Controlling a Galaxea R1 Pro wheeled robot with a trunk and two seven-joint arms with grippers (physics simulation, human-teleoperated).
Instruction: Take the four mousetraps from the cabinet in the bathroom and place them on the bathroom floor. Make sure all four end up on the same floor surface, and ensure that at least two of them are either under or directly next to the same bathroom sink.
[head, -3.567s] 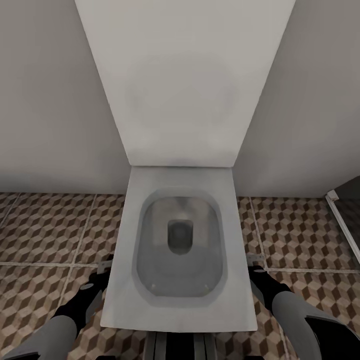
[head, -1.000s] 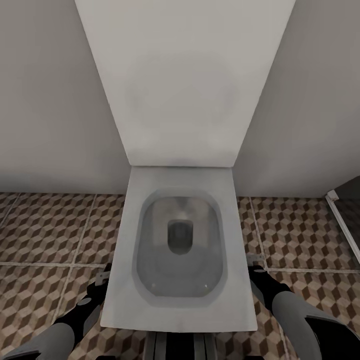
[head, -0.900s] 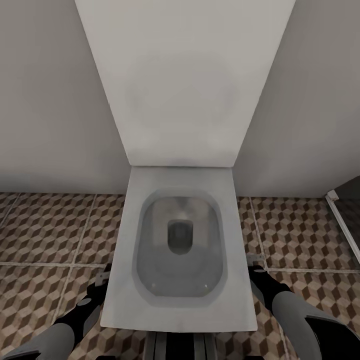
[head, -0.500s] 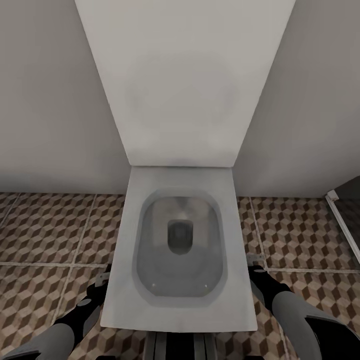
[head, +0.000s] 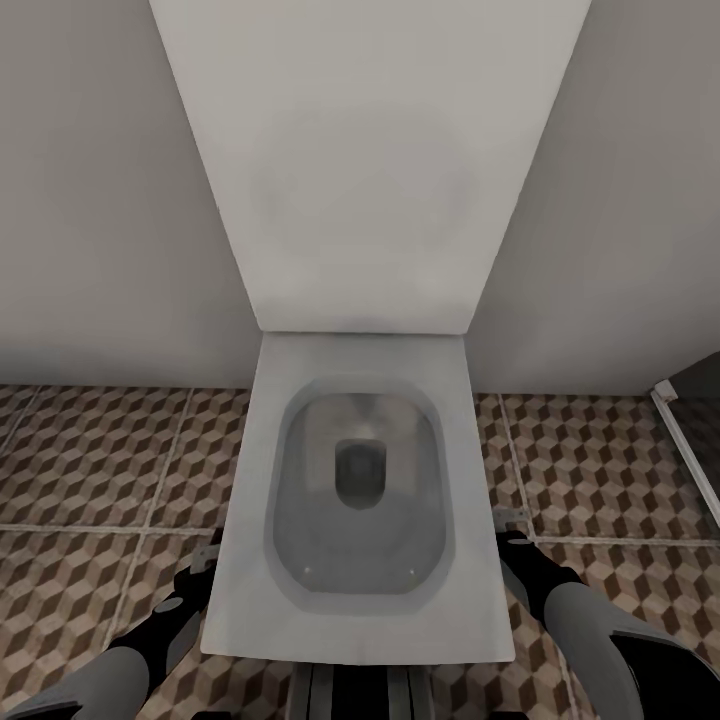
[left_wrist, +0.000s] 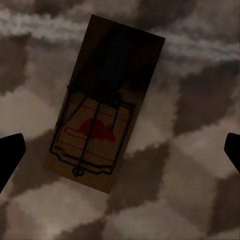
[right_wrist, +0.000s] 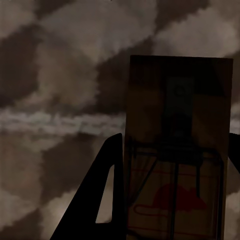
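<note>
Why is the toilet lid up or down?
Up. The lid leans against the wall, and the bowl shows open below it.

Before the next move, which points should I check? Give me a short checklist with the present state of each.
1. Left gripper open: ok, fingertips wide apart.
2. Left mousetrap released: ok, lies flat on the floor tiles, fingers apart from it.
3. Right mousetrap between the right gripper's fingers: ok; clamped or loose: cannot tell.
4. Sink near the traps: cannot tell; ahead stands the toilet.
5. Other two traps placed: cannot tell.
</note>
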